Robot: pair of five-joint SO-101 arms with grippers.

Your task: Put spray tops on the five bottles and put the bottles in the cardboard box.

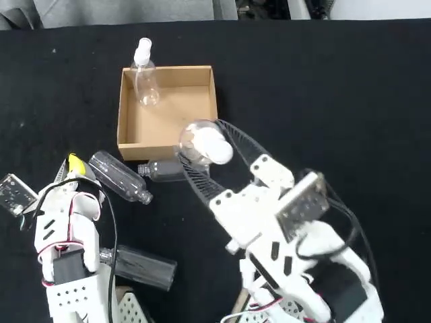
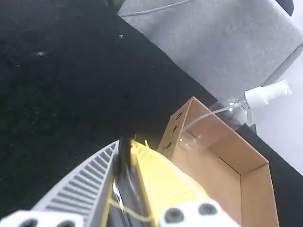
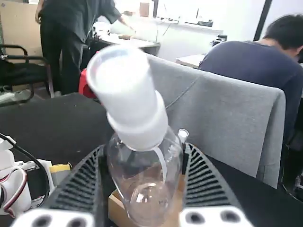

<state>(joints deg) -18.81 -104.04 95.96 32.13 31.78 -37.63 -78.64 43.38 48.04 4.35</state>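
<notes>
High view shows the right gripper (image 1: 202, 142) above the near right corner of the cardboard box (image 1: 122, 114). Its black fingers are clamped on the held bottle (image 1: 192, 142), which carries a white spray top (image 1: 217, 149). In the right wrist view this bottle sits between the two fingers, with the top a little tilted.

A leaning bottle (image 1: 145, 84), also with a spray top, rests in the far left corner of the box, and its head is over the rim. On the black table (image 1: 337, 101), just in front of the box, lie two bottles without tops: a slanted bottle (image 1: 120, 176) and a flat bottle (image 1: 170, 171). A fifth bottle (image 1: 140, 265) lies beside the left arm.

The left gripper (image 2: 125, 144) is near the slanted bottle. Its yellow and grey fingers are together at the tips and hold nothing.
</notes>
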